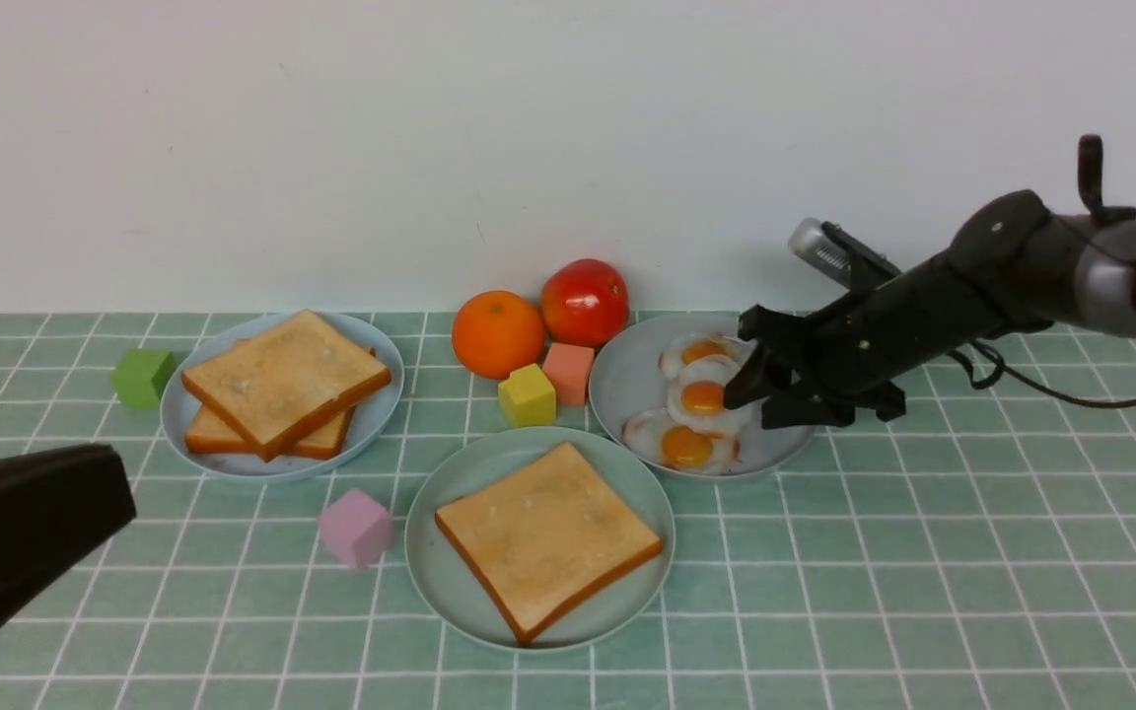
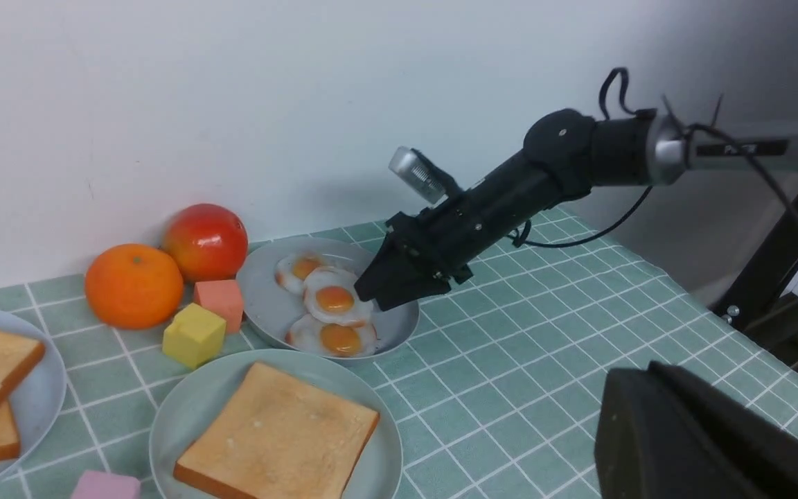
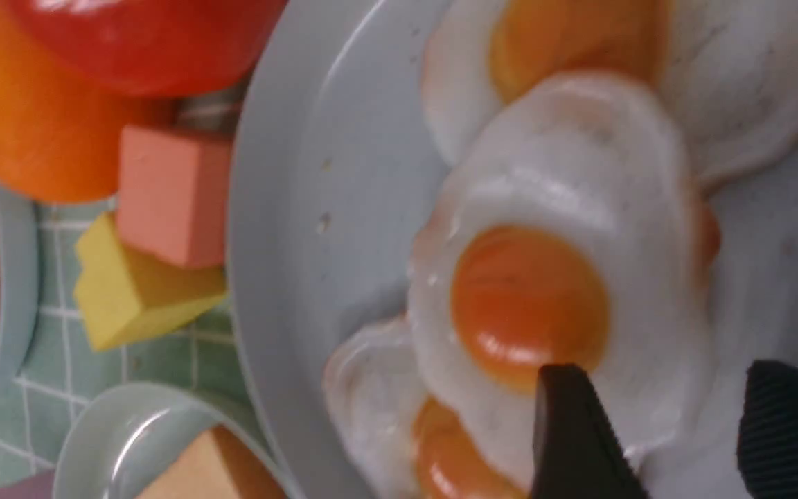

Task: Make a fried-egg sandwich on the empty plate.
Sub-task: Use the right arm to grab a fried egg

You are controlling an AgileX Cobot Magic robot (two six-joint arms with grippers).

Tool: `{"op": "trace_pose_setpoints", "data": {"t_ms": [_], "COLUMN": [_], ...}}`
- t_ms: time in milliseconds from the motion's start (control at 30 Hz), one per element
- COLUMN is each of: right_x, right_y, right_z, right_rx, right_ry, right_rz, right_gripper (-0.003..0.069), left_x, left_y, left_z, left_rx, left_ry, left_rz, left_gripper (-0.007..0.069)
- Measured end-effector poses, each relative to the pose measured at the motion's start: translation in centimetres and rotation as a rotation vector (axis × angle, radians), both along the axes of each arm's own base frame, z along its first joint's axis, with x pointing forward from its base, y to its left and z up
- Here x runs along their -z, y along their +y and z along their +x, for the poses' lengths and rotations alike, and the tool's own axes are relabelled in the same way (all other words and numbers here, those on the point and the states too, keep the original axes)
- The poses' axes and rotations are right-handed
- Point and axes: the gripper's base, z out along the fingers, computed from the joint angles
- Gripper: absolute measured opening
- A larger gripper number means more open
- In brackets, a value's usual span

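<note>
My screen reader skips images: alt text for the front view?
The open right pincer reaches over three fried eggs on a grey plate. Nearer, one toast slice lies on the green plate; two stacked slices lie left.

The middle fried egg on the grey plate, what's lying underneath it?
The middle fried egg lies on top of two others, overlapping the far egg and the near egg, all on the grey-blue plate. Their covered edges and the plate beneath are hidden.

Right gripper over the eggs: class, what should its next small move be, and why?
Probably close on the middle fried egg: the right gripper is open, its fingers straddling that egg's edge, and the mint plate holds only one toast slice.
</note>
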Motion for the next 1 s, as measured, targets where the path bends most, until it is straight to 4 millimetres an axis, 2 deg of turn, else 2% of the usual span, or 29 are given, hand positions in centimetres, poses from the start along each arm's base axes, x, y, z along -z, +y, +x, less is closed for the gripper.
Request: {"op": "trace_pose_setpoints", "data": {"t_ms": [567, 733, 833, 1000], "right_x": [0.84, 0.91, 1.0, 0.3], "right_y": [0.02, -0.04, -0.12, -0.41], "right_z": [0.85, 0.86, 0.84, 0.75], "right_rx": [0.077, 0.077, 0.077, 0.072], "right_ry": [0.0, 0.002, 0.006, 0.005], "right_rz": [0.065, 0.064, 0.063, 0.077], "right_gripper": [0.0337, 0.0251, 0.0132, 0.0107], "left_x": [0.0, 0.0, 0.01, 0.01], "left_y": [0.0, 0.0, 0.0, 0.01], "left_z": [0.0, 0.0, 0.0, 0.0], "left_rx": [0.0, 0.0, -0.001, -0.001], "left_ry": [0.002, 0.002, 0.003, 0.002], "left_rz": [-0.002, -0.002, -0.002, -0.001], "left_gripper": [-0.0013, -0.0013, -0.0013, -0.0013]}}
